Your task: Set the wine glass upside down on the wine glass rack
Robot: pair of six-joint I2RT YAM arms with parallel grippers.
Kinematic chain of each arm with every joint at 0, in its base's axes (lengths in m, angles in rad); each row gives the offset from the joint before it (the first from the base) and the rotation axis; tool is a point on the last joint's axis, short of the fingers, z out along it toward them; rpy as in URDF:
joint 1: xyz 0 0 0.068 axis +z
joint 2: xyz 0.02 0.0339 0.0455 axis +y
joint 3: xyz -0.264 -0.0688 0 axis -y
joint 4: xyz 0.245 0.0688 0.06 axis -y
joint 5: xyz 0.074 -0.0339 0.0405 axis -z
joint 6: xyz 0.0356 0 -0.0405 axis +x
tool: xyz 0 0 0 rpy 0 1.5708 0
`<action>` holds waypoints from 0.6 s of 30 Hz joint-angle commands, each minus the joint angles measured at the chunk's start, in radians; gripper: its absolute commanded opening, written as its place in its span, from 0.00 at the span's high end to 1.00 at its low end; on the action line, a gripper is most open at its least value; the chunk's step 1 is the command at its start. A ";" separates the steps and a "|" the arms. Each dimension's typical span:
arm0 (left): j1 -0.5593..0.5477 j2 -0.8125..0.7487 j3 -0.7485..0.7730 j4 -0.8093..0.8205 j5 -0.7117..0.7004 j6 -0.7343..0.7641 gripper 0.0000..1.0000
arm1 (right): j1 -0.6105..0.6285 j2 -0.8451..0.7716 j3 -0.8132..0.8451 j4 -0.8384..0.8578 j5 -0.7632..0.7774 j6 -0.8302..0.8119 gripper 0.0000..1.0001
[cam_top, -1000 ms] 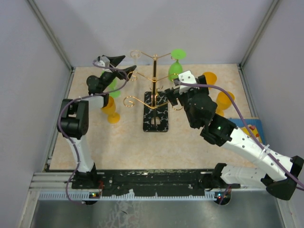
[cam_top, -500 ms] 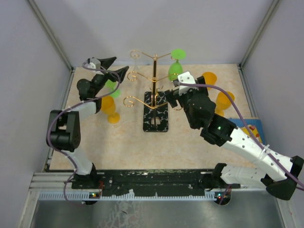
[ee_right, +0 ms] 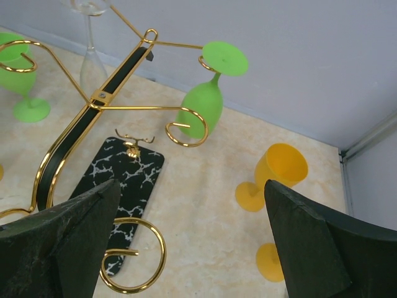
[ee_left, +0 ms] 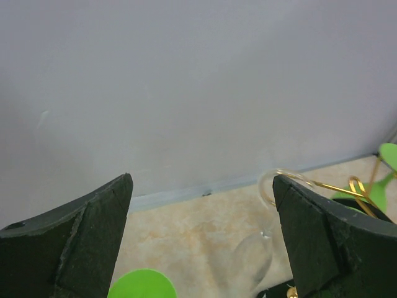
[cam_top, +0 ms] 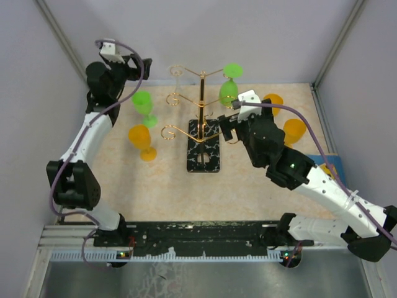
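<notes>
Now left gripper [cam_top: 144,64] has pulled clear of wine glass rack [cam_top: 201,105]; clear wine glass [cam_top: 178,71] left hanging.
Top: gripper went up & back-left of rack, jaws wide, empty; glass hangs foot-up on rack's upper-left arm, so placing looks done. L wrist: fingers spread, nothing btwn; glass [ee_left: 251,261] at rack. R wrist: right gripper [ee_right: 192,186] just near-right of rack, fully spread, holding nothing.

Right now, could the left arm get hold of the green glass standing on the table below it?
Probably yes. The left hand hangs open above the green glass, which stands upright with nothing between them. The gold rack is off to one side, so the way down looks free.
</notes>
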 commanded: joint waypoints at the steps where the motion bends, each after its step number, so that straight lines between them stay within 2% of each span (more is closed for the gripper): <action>1: 0.005 0.139 0.175 -0.457 -0.115 0.072 0.00 | -0.007 -0.024 0.079 -0.071 -0.001 0.071 0.01; 3: 0.011 0.185 0.223 -0.516 -0.148 0.076 0.00 | -0.007 -0.024 0.090 -0.102 0.006 0.087 0.01; 8: 0.047 0.218 0.216 -0.499 -0.156 0.051 0.00 | -0.007 -0.043 0.092 -0.155 0.008 0.139 0.01; 11: 0.063 0.259 0.257 -0.550 -0.148 0.071 0.03 | -0.007 -0.055 0.072 -0.160 0.016 0.153 0.01; 14: 0.075 0.301 0.302 -0.612 -0.153 0.100 0.08 | -0.007 -0.053 0.064 -0.166 0.017 0.158 0.01; 18: 0.084 0.317 0.286 -0.602 -0.144 0.101 0.20 | -0.006 -0.034 0.069 -0.173 0.021 0.154 0.01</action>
